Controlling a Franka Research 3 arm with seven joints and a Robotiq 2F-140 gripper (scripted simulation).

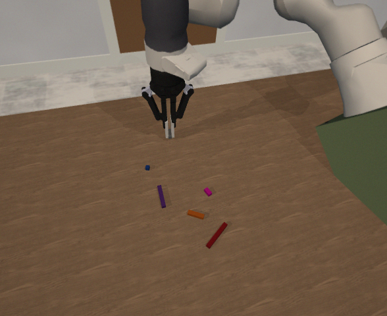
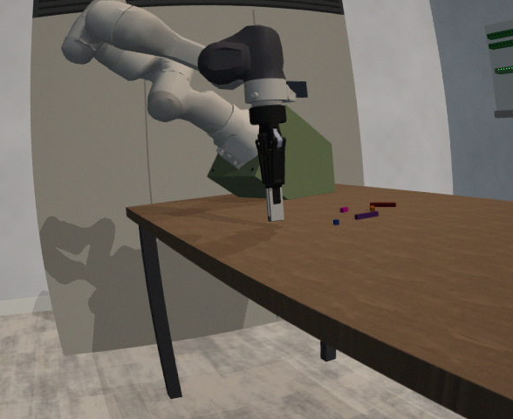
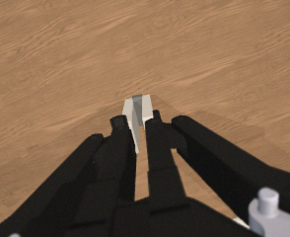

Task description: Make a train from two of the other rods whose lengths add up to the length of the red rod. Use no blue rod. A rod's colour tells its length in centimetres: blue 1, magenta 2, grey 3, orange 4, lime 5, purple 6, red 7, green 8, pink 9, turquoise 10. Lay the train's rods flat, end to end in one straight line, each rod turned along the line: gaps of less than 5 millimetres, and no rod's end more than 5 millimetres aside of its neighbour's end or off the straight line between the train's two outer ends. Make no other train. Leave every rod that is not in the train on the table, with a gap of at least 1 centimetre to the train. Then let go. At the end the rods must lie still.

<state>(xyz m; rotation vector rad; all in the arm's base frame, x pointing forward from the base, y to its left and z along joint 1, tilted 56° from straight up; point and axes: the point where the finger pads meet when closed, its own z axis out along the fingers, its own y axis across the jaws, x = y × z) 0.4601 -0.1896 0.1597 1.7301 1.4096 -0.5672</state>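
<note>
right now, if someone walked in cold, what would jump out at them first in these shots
The white arm reaching down, its black gripper shut on a small grey rod, tips at the wooden table. Then the scatter of little rods nearer the camera in the top view: blue, purple, magenta, orange and red, none touching.
</note>
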